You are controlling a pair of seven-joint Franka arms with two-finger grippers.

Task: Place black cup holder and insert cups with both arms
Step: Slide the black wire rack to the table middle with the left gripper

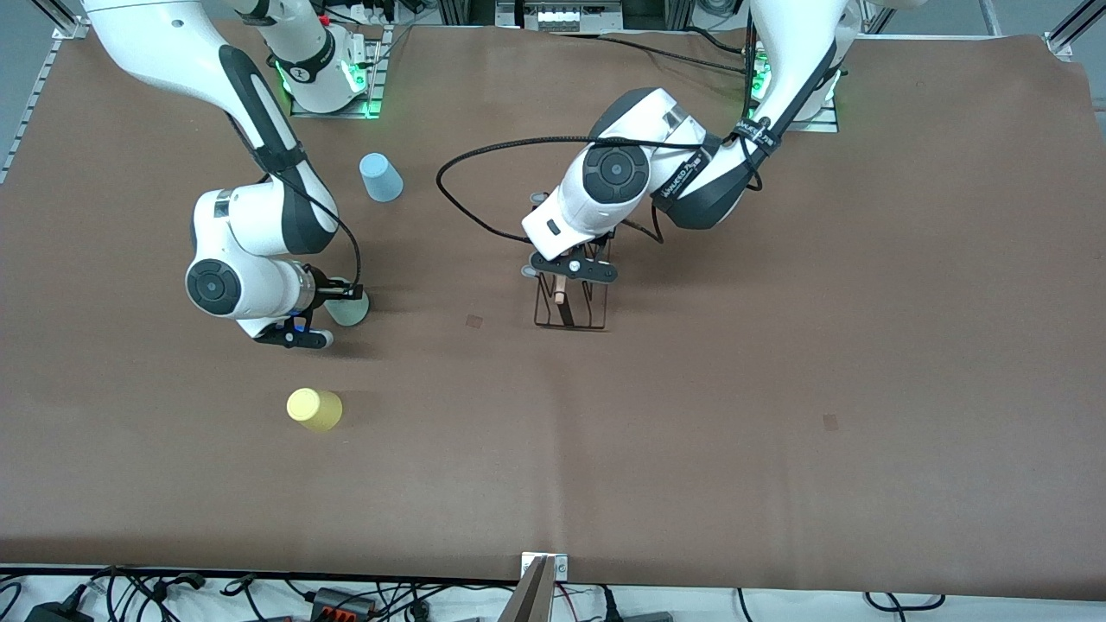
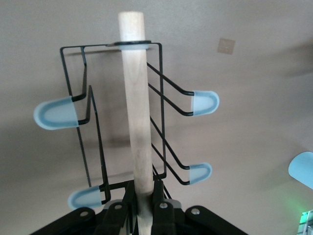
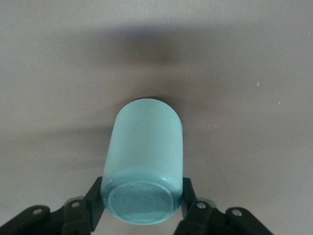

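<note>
Front view: I see the bench (image 1: 778,389) under brown sheeting, with tangled cables along its near edge. Going near to far, the yellow cup (image 1: 314,409) stands at about 8 o'clock from the bench's middle. At 9 o'clock my right claw (image 1: 343,302) is closed on the pale green cup (image 1: 350,308); the right wrist view shows a finger (image 3: 95,203) pressed to each side. At the middle my left claw (image 1: 572,275) grips the wooden handle (image 2: 135,112) of the black cup holder (image 1: 570,304), whose frame is just above the bench; the arm hides much of it. The light blue cup (image 1: 380,176) stands farthest, at 10 o'clock. White lettering on the left arm's strap is too small for me to read.
</note>
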